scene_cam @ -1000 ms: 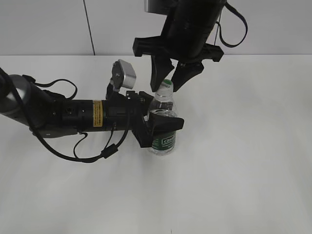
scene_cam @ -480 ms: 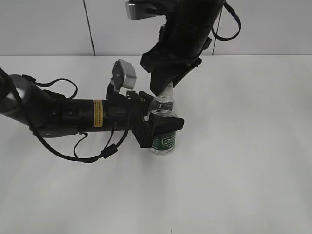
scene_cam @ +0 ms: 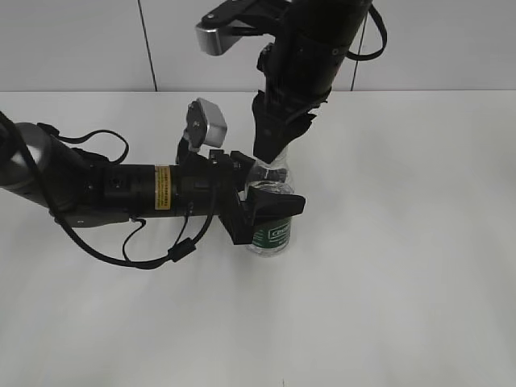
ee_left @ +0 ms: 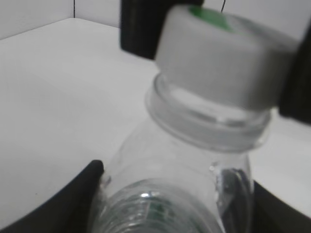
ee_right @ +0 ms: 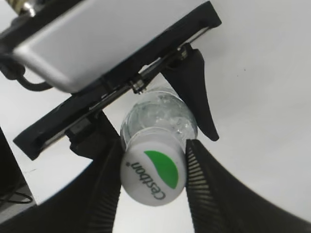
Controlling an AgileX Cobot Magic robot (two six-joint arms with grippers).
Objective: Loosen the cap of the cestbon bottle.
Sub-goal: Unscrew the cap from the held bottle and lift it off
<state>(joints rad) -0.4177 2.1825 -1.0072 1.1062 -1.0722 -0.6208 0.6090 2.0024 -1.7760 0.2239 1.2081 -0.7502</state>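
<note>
The cestbon bottle stands upright on the white table, clear with a dark green label. My left gripper is shut on its body from the left; the bottle's shoulder fills the left wrist view between the black fingers. The white cap with its green patch and "cestbon" lettering sits between my right gripper's ribbed fingers, which press on both sides. In the exterior view the right gripper comes down from above and hides the cap. The cap also shows in the left wrist view.
The white table stretches around the bottle. The left arm lies along the table on the left with its cables. A white wall stands behind the table's far edge.
The right gripper has turned about its axis, still closed on the cap. The left gripper and bottle have stayed in place.
</note>
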